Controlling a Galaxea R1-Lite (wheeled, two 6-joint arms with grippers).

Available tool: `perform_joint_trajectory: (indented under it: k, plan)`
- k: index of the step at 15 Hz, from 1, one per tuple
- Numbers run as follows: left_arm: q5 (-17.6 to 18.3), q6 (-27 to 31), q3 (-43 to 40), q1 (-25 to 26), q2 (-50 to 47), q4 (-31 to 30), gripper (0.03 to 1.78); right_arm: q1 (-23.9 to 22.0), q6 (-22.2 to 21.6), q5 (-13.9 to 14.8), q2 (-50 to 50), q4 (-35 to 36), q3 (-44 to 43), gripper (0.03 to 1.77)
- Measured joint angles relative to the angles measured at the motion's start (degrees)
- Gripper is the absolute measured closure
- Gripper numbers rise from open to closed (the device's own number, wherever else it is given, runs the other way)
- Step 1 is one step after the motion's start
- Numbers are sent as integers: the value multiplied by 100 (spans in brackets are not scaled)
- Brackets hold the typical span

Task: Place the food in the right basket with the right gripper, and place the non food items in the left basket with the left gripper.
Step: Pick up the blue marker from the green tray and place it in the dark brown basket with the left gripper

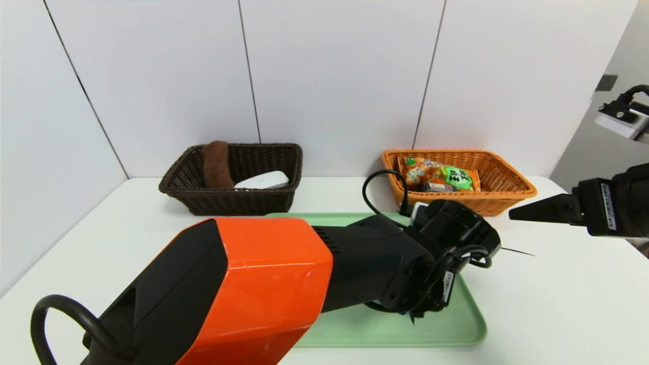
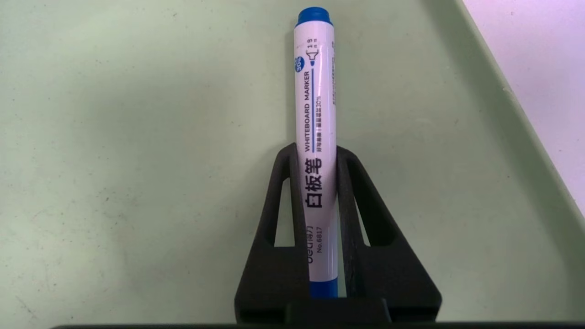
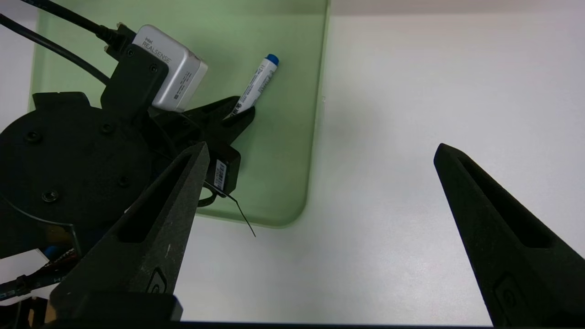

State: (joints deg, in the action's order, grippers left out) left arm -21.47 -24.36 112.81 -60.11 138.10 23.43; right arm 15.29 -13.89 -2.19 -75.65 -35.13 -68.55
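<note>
Marker (image 2: 315, 151) is the thing to move now, a white whiteboard pen with blue ends. It lies on the green tray (image 1: 456, 329), and the left hand (image 2: 315, 153) is clenched on it, one finger on each side of its lower half. The pen looks light, hard and stiff, so it should not bend or break. Its round, smooth side could be slippery, so a hold near the middle seems best. It is not food, so I think it goes in the dark left basket (image 1: 177, 177), where a brown cloth (image 1: 216, 162) and a white thing (image 1: 263, 180) already lie.

The right hand (image 3: 320, 228) is spread wide with nothing in it, hanging over the white surface (image 1: 557, 304) beside the tray. The orange right basket (image 1: 507, 177) already has snack bags (image 1: 441, 175) in it.

The left wrist view shows the grip and the words on the pen up close. The head view can hardly show the pen at all, because the left arm hides it, but only it shows both baskets. The right wrist view shows the pen sticking out past the left hand.
</note>
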Motion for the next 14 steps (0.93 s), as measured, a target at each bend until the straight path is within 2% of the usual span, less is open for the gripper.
perform_joint_trajectory:
  k: [4, 8, 12, 14]
  plan:
    - [-39, 27, -2, 2, -13, 16, 156, 0, -2, -4, 5, 0, -2, 10]
    - [-441, 358, -16, 226, -245, 105, 156, -27, -2, -23, 7, 0, 0, 10]
    - [-446, 855, -5, 898, -1029, 267, 156, -38, 6, -33, 9, 7, 0, 10]
    - [-238, 1290, -5, 1384, -1571, 462, 156, -38, 11, -26, 13, 7, -6, 10]
